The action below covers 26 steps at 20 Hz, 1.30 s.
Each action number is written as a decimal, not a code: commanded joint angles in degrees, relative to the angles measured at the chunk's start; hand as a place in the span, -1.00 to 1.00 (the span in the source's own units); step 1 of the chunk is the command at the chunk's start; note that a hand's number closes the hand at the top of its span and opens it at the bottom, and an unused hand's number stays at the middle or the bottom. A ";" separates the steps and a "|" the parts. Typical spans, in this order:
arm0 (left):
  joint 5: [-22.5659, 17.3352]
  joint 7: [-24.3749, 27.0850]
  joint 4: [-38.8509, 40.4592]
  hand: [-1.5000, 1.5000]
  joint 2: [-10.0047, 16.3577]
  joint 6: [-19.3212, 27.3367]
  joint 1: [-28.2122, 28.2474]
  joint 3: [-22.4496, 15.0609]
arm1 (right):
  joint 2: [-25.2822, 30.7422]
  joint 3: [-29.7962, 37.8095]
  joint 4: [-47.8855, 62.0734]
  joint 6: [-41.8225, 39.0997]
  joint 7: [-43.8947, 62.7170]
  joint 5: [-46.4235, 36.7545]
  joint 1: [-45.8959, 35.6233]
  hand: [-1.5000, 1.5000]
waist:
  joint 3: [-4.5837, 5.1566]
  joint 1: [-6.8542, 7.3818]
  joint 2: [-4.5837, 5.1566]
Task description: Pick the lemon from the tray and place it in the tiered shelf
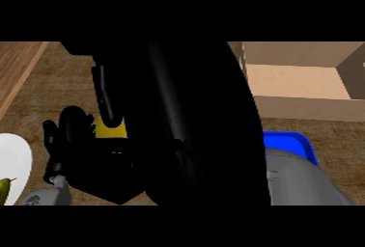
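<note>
One plate (pixel 14 161); one blue tray (pixel 288 144); one shelf (pixel 306 108).

Both arms in view, right one raised close to the head.
Grey right forearm (pixel 303 178) enters at lower right; the black right hand (pixel 192 120) fills the middle as one tall dark mass, outline merged. Black left hand (pixel 78 154) sits lower left, above its grey left wrist (pixel 46 195) at the bottom edge. Grip of either unreadable.

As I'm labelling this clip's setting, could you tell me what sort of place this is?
Probably a kitchen counter: a wood-grain worktop, a white plate at the left edge and an open tan box at the upper right.
</note>
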<state>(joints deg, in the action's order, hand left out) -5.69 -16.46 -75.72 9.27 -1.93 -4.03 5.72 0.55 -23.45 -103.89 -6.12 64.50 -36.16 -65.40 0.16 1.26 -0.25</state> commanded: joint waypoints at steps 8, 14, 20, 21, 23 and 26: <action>0.76 -0.60 -1.54 0.00 -0.64 1.19 0.45 -0.26 | 0.01 12.06 25.99 -5.37 -6.64 6.56 -15.00 1.00 | -0.08 -0.21 0.42; -0.01 -1.61 -3.10 0.00 -0.47 -0.35 1.80 -0.55 | -0.52 11.83 33.77 -2.15 -13.22 3.23 -15.92 1.00 | -0.11 -0.34 0.30; 1.30 0.39 -1.72 0.00 -1.07 -0.09 1.61 -1.19 | -0.51 11.92 43.31 4.07 -22.06 1.54 -15.63 1.00 | -0.09 -0.01 0.50; 0.82 -1.02 -4.77 0.00 -1.66 0.40 3.87 -1.43 | -0.52 13.29 43.07 2.67 -23.28 -0.13 -14.18 1.00 | -0.12 -0.24 0.36; 0.11 -3.38 -1.27 0.00 0.23 0.28 -2.21 0.63 | 0.74 14.94 45.02 1.75 -24.29 0.36 -15.92 1.00 | -0.12 -0.60 0.41; -0.69 -1.26 -2.24 0.00 0.84 -1.79 1.23 0.90 | -0.53 13.80 47.70 5.77 -25.28 0.34 -17.59 1.00 | -0.11 -0.21 0.35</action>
<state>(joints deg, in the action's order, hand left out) -5.20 -17.50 -77.89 8.73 -1.90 -3.14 5.58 0.29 -9.84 -59.39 -2.79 41.05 -35.76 -81.40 0.05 0.93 0.15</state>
